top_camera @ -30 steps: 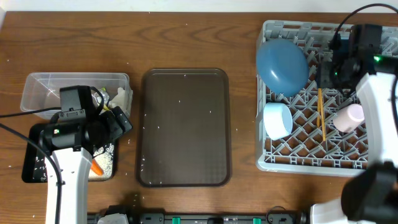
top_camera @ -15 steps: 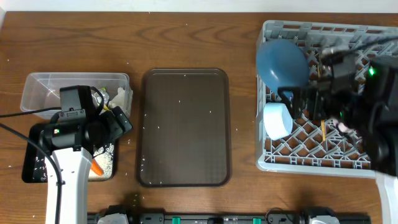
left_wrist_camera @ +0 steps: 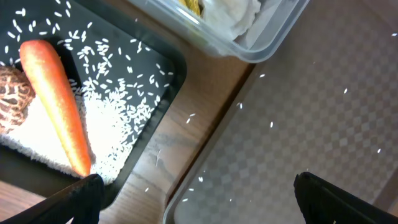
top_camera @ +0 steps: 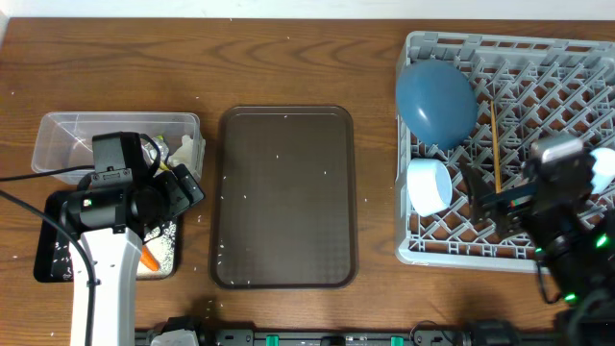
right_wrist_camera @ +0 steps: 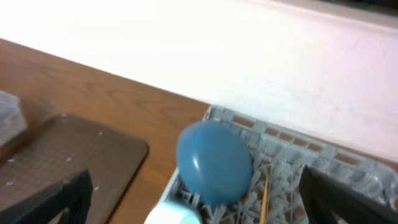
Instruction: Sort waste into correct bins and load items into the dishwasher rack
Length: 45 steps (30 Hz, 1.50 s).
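Chopsticks [top_camera: 495, 144] lie in the rack [top_camera: 567, 58] by the blue plate [top_camera: 437, 101] and your right gripper [right_wrist_camera: 196, 186], jaws spread & empty, has pulled back from over them, so loading looks done; left gripper [left_wrist_camera: 199, 182], also splayed, hangs at the edge of the black tray [left_wrist_camera: 179, 67] w/ carrot [left_wrist_camera: 53, 99] in it

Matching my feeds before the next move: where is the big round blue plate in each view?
Overhead: the big round blue plate sits in the top-left corner of the grey plastic pegged rack, upper right of the picture.
Left wrist: not in it.
Right wrist: lower centre, at a corner of the rack.
Shared landmark: the dark brown rectangular serving tray, seen in all three views.
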Available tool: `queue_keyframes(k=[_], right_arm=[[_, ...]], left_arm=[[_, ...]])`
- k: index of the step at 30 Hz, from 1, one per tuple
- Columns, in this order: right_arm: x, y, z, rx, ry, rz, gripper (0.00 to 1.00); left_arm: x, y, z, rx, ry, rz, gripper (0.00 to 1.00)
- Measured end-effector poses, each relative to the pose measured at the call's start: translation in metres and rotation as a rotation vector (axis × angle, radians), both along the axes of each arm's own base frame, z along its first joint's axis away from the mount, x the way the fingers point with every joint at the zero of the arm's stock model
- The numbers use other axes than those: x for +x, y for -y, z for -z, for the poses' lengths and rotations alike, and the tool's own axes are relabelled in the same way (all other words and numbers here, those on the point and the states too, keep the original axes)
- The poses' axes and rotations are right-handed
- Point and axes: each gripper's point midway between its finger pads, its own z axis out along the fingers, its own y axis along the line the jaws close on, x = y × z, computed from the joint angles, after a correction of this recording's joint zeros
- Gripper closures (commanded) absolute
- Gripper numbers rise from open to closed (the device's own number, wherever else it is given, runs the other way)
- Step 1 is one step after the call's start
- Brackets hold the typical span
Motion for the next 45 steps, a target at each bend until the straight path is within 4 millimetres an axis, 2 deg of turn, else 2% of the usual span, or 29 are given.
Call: queue_keyframes(k=[5, 9, 13, 18, 24, 30, 45], right_arm=[[-0.004, -0.003, 0.066, 0.000, 0.065, -0.021, 0.01], [-0.017, -0.008, 0.116, 0.008, 0.091, -0.052, 0.01], [-0.026, -0.010, 0.141, 0.012, 0.133, -0.067, 0.01], [-0.028, -0.010, 0.152, 0.014, 0.175, -0.071, 0.01], [-0.019, -0.011, 0.164, 0.015, 0.212, -0.070, 0.01], [-0.006, -0.011, 0.203, 0.017, 0.203, -0.070, 0.01], [-0.006, -0.011, 0.201, 0.018, 0.213, -0.072, 0.01]], left_arm=[[0.000, 0.000, -0.001, 0.000, 0.002, 0.000, 0.02], [0.000, 0.000, -0.001, 0.000, 0.002, 0.000, 0.02], [0.000, 0.000, 0.000, 0.000, 0.001, 0.000, 0.02], [0.000, 0.000, 0.000, 0.000, 0.001, 0.000, 0.02], [0.000, 0.000, 0.000, 0.000, 0.001, 0.000, 0.02], [0.000, 0.000, -0.001, 0.000, 0.002, 0.000, 0.02], [0.000, 0.000, 0.000, 0.000, 0.001, 0.000, 0.02]])
